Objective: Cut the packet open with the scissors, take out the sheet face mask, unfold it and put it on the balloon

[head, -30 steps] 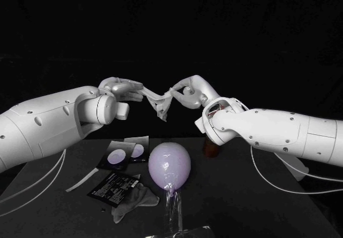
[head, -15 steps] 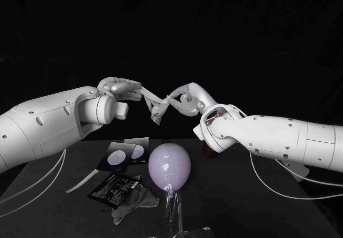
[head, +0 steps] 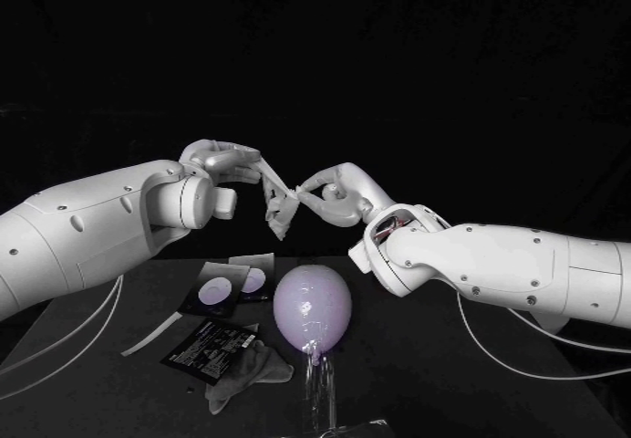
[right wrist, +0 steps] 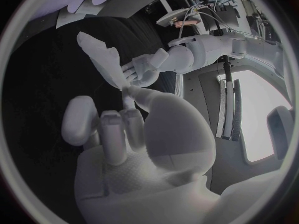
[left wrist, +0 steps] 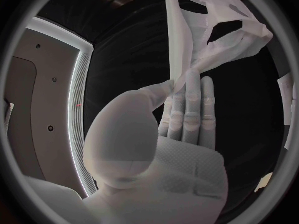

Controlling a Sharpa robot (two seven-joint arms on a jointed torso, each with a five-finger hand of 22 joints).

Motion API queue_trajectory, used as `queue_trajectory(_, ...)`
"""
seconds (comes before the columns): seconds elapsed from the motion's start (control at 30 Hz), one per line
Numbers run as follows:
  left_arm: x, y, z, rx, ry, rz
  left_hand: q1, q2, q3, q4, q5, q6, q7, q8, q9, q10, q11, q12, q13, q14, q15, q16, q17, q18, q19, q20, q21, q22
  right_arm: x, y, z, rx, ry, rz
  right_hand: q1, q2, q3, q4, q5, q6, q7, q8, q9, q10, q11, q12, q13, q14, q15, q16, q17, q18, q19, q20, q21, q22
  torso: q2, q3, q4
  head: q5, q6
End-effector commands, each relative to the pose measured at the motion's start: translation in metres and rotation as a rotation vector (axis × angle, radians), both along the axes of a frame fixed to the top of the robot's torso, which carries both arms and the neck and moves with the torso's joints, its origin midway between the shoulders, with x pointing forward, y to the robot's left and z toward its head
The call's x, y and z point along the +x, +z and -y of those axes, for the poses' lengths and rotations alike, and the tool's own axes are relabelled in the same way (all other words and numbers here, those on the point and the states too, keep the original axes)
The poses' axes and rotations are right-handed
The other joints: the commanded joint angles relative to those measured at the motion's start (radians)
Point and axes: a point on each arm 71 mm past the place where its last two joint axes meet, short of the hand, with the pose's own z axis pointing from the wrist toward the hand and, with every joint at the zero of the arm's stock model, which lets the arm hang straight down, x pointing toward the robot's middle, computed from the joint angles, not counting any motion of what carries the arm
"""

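My left hand (head: 226,164) and right hand (head: 336,193) each pinch an edge of the limp, likely tear-prone sheet face mask (head: 282,203), held aloft.

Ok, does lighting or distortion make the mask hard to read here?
Head view: black backdrop, so the pale sheet mask between the left hand and right hand stands out; small glints on the balloon. Both wrist views: fisheye bends straight edges, mask well lit.
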Motion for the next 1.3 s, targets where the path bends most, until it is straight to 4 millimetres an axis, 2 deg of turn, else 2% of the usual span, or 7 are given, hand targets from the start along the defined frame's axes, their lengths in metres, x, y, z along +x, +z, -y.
queue_trajectory(0.03,0.000,0.006,0.003,-0.012,0.001,0.062,0.006,0.000,0.005,0.001,0.006,0.005,-0.001,0.003,0.001,0.011,-0.006,0.002,0.001,-0.001,-0.009,-0.005,0.001,0.017,-0.005,-0.001,0.006,0.001,-0.004,-0.003,-0.006,0.036,0.020,-0.004,-0.012,0.004,0.001,0.005,0.003,0.005,-0.002,-0.003,0.000,0.057,-0.005,-0.010,0.178,0.104,-0.003,0.005,0.263,0.012,-0.007,0.001,-0.008,-0.004,0.000,-0.0001,-0.0015,0.001,-0.001)
queue_trajectory(0.2,0.001,0.007,0.005,-0.008,0.006,0.075,0.006,0.000,0.005,0.001,0.006,0.006,-0.001,0.002,0.001,0.011,-0.006,0.001,0.001,-0.002,-0.008,-0.006,0.001,0.017,-0.006,0.000,0.005,0.001,-0.008,-0.007,-0.015,0.054,0.057,-0.022,-0.011,0.004,0.002,0.004,0.003,0.004,-0.002,-0.003,0.000,0.057,-0.005,-0.011,0.177,0.104,-0.003,0.005,0.263,0.012,-0.007,0.001,-0.009,-0.004,0.000,0.0005,0.0020,0.002,0.000)
queue_trajectory(0.33,0.002,0.007,0.004,-0.003,0.012,0.081,0.006,0.000,0.005,0.001,0.006,0.006,0.000,0.002,0.001,0.010,-0.006,0.001,0.001,-0.002,-0.008,-0.006,0.001,0.017,-0.006,0.000,0.005,0.001,-0.010,-0.008,-0.019,0.073,0.085,-0.029,-0.011,0.005,0.004,0.004,0.004,0.004,-0.003,-0.003,0.001,0.057,-0.005,-0.010,0.178,0.104,-0.003,0.005,0.263,0.011,-0.005,0.001,-0.006,-0.001,0.001,-0.0002,-0.0024,0.004,0.001)
queue_trajectory(0.53,0.003,0.007,0.006,0.015,0.006,0.087,0.006,0.000,0.005,0.001,0.006,0.006,0.000,0.002,0.001,0.010,-0.006,0.001,0.001,-0.002,-0.008,-0.007,0.001,0.017,-0.006,0.000,0.005,0.001,-0.004,-0.003,-0.010,0.110,0.043,-0.009,-0.010,0.006,0.005,0.003,0.004,0.004,-0.003,-0.003,0.001,0.057,-0.005,-0.010,0.178,0.104,-0.003,0.005,0.263,0.011,-0.004,0.001,-0.005,0.001,-0.001,-0.0005,0.0016,0.001,0.002)
queue_trajectory(0.63,0.003,0.004,0.006,0.028,0.002,0.086,0.006,0.000,0.005,0.001,0.006,0.006,0.000,0.002,0.001,0.010,-0.006,0.001,0.001,-0.002,-0.008,-0.007,0.001,0.017,-0.007,0.000,0.005,0.001,0.001,0.005,-0.003,0.131,0.029,0.009,-0.009,0.006,0.006,0.002,0.004,0.004,-0.003,-0.003,0.001,0.058,-0.006,-0.007,0.180,0.104,-0.004,0.005,0.263,0.010,-0.002,0.001,-0.002,0.005,-0.001,-0.0009,-0.0022,0.005,0.001)
queue_trajectory(1.1,0.008,-0.010,0.003,0.066,0.014,0.061,0.006,-0.001,0.005,0.001,0.006,0.006,0.000,0.001,0.001,0.009,-0.005,0.000,0.001,-0.003,-0.008,-0.008,0.002,0.017,-0.008,0.000,0.005,0.001,0.025,0.056,0.012,0.150,-0.011,0.127,-0.006,0.006,0.010,-0.004,0.004,0.006,-0.004,-0.001,0.002,0.062,-0.006,0.001,0.186,0.104,-0.004,0.005,0.263,0.007,0.006,0.001,0.008,0.017,-0.001,-0.0011,-0.0012,-0.001,0.003)
queue_trajectory(1.3,0.007,-0.015,0.004,0.065,0.013,0.049,0.006,-0.001,0.004,0.002,0.006,0.006,0.000,0.001,0.001,0.009,-0.005,0.000,0.001,-0.003,-0.008,-0.008,0.002,0.017,-0.008,0.000,0.005,0.001,0.034,0.068,0.015,0.120,-0.020,0.146,-0.005,0.006,0.010,-0.005,0.003,0.007,-0.004,0.000,0.002,0.063,-0.007,0.003,0.188,0.104,-0.004,0.005,0.263,0.007,0.008,0.001,0.010,0.019,-0.001,-0.0009,-0.0012,0.001,0.008)
